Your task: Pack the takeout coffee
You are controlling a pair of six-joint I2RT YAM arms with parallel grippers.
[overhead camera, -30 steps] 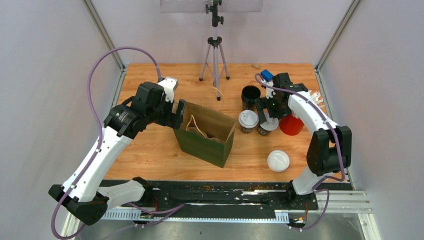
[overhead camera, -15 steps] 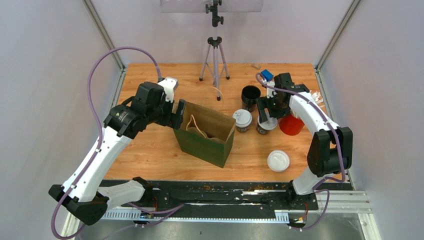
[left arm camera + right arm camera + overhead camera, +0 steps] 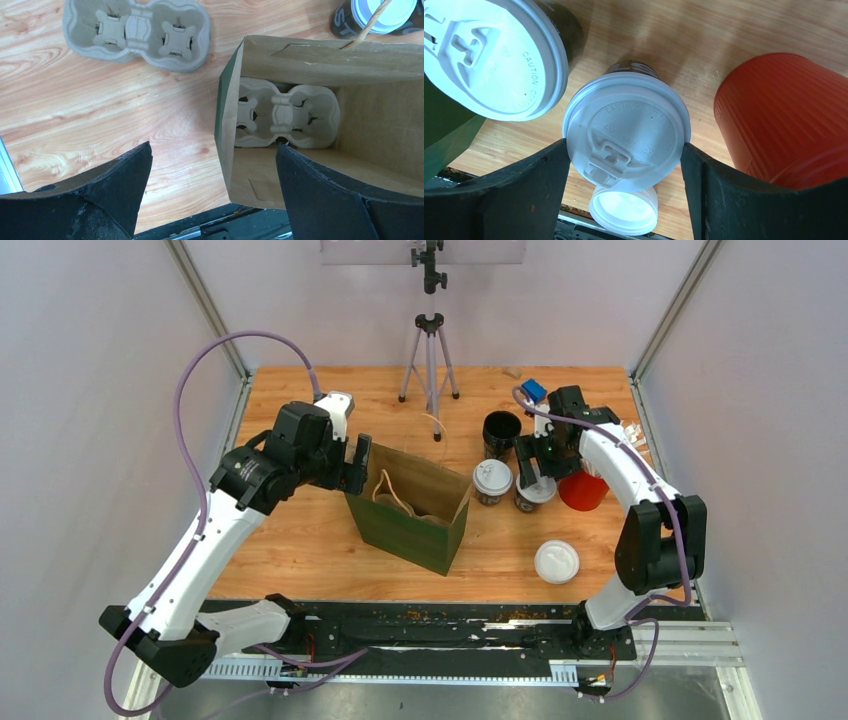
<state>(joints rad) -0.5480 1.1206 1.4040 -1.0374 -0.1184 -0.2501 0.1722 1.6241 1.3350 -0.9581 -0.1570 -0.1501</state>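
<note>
**Overhead and wrist views.** My right gripper [image 3: 624,145] stands over a coffee cup [image 3: 629,130], and its jaws press against the rim of the white lid from both sides. The cup sits upright on the tabletop [image 3: 300,540].

A second coffee cup [image 3: 489,60], also lidded and upright, stands just beside it on the side toward the paper bag [image 3: 415,525]. The jaws do not touch it. A red cup [image 3: 784,115] stands on the opposite side, near the outer jaw.

Behind the two coffees I see a black stack of cups [image 3: 500,430]. Nearer to me lies a loose white lid [image 3: 556,562].

My left gripper [image 3: 214,146] hovers with its jaws spread wide, one on each side of the bag's left wall, gripping nothing. A cardboard cup carrier [image 3: 285,117] lies at the bottom of the bag. A matching carrier [image 3: 135,30] lies on the tabletop outside it.
</note>
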